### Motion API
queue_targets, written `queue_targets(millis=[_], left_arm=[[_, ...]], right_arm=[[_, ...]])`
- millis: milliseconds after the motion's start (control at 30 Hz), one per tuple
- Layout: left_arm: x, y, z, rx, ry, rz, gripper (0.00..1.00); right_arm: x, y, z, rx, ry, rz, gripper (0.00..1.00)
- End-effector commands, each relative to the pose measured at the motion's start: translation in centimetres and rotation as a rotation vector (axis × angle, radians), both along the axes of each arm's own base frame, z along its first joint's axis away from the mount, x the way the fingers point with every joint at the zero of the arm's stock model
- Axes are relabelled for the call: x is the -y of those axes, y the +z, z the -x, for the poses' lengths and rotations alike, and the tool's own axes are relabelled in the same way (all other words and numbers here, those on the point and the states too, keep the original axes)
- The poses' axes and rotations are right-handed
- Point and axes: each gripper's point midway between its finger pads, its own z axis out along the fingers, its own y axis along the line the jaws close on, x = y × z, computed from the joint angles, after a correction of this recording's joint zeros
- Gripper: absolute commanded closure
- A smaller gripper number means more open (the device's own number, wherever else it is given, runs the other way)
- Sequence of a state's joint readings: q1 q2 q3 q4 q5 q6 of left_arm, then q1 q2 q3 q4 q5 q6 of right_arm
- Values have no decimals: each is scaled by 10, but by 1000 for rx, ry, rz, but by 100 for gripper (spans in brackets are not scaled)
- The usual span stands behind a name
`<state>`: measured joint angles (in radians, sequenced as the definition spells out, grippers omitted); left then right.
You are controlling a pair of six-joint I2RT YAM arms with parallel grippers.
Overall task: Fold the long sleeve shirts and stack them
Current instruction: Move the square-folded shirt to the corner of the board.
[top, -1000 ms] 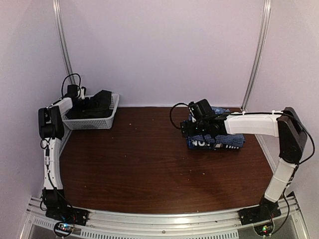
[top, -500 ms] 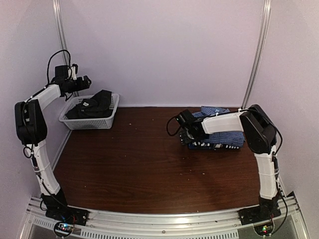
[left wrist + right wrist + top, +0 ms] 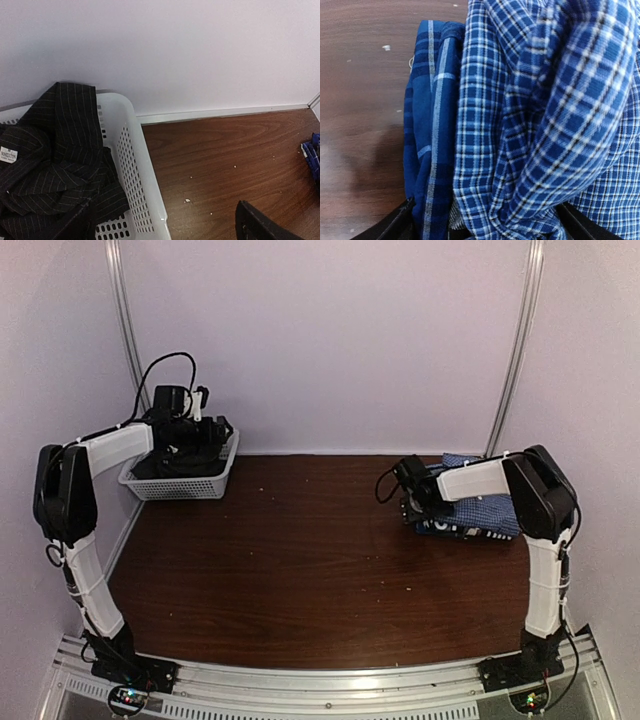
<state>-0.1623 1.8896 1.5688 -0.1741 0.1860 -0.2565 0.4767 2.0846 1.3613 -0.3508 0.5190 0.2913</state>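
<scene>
Black pinstriped shirt (image 3: 50,150) heaped in basket (image 3: 137,180); checked shirts (image 3: 530,125) stacked on bench (image 3: 300,550); left jaws, right jaws spread apart.

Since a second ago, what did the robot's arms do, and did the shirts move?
The right gripper swung around to the left edge of the blue shirt stack, and the stack slid right, toward the wall. The left gripper rose out of the white basket, then came back over it, taking nothing. The black shirt stayed in the basket.
</scene>
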Motion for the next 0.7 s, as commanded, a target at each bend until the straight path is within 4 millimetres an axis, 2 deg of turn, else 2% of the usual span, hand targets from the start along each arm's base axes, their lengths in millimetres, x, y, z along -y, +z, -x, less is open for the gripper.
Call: queue_targets(millis=[0,233,333,500,667], left_arm=[[-1,17,11,42,14,15,2],[-13,0,29,-4,62,-13,2],[-17,-8,34,-30,83,-18,2],[-22,-14,37,-51,106,-31,2],[-26,-13,37,-54,127,-45,2]], right_arm=[[42,-10,9,-67,-57,61,10],[81,-10,6,-96,-118,115,7],[88,-3,10,-97,-134,127,6],[95,7,27,-94,-162,120,4],[103,8,49,-102,-194,115,3]])
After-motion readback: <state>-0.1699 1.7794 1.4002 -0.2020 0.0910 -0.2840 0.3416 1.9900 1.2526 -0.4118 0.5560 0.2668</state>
